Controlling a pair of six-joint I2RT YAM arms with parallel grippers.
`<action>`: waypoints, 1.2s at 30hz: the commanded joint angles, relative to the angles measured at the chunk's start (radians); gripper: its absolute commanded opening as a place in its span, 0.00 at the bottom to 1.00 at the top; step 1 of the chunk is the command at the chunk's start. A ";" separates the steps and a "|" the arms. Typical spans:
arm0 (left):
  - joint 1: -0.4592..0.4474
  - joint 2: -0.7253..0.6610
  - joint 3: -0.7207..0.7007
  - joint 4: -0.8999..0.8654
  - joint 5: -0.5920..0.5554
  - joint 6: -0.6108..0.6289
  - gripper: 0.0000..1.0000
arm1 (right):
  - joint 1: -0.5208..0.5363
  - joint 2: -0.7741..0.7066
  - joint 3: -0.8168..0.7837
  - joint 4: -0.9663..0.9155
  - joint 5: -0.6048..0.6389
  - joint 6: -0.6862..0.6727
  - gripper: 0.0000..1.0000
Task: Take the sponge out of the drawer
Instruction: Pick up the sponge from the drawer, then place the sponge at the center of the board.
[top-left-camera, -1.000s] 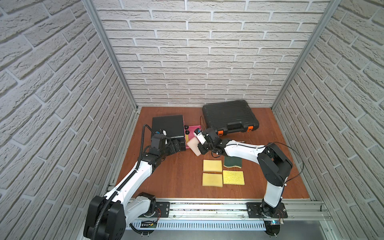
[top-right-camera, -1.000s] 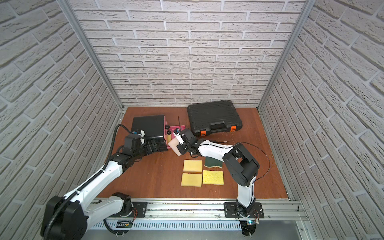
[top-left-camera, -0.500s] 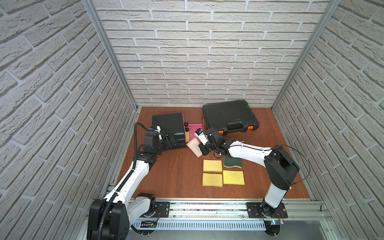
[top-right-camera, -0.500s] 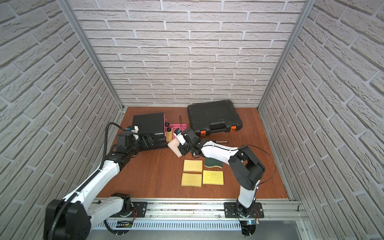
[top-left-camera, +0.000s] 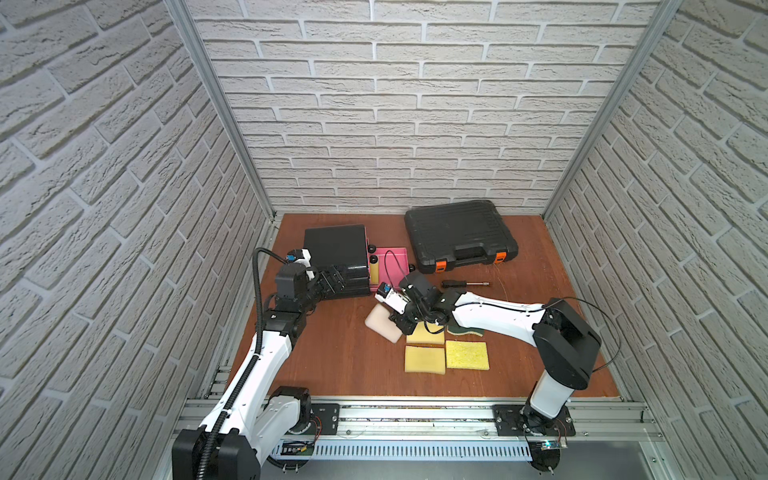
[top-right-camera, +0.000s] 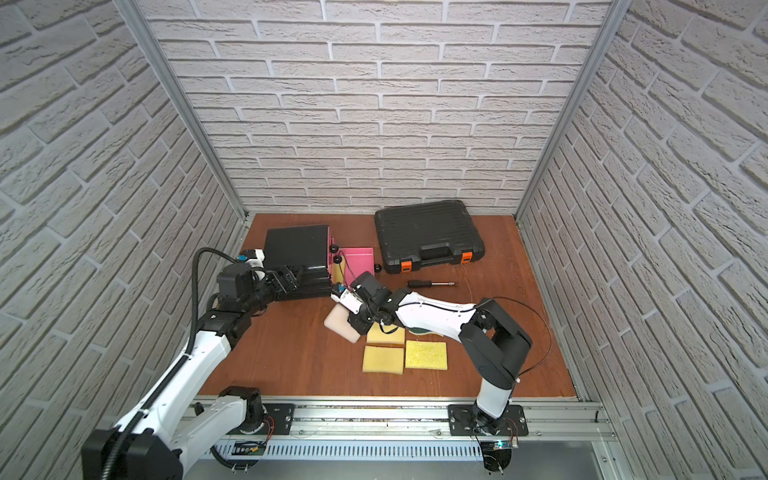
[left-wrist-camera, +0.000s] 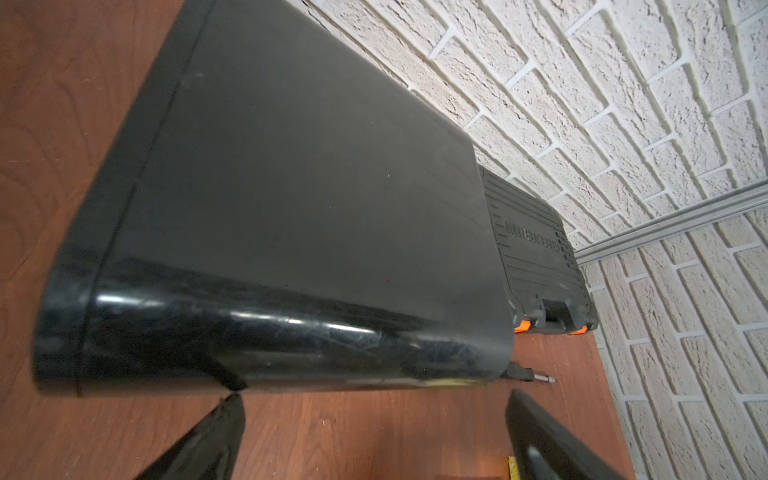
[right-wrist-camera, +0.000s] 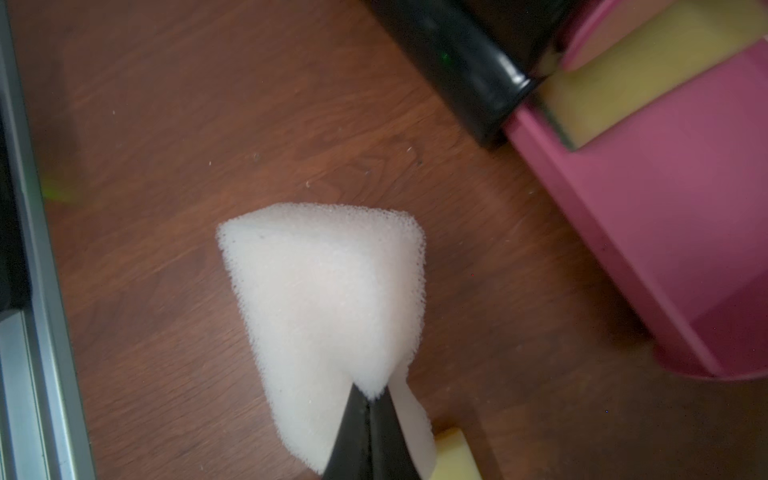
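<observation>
Beside the pink drawer, out over the desk, the right gripper has its jaws pinching a corner of the white sponge: light, squashy foam, likely safer gripped deeper; left gripper jaws spread

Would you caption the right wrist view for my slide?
Right gripper, shut on a white sponge, near the open pink drawer.
</observation>
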 joint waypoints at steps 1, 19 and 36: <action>0.010 -0.017 0.023 0.041 0.016 0.000 0.97 | 0.020 0.028 0.056 -0.042 -0.019 -0.059 0.03; 0.018 -0.058 0.000 0.037 0.006 0.008 0.98 | 0.062 0.198 0.291 -0.214 0.138 -0.186 0.12; 0.019 -0.130 -0.025 0.023 0.013 0.012 0.98 | 0.121 0.005 0.095 -0.019 0.256 -0.023 0.81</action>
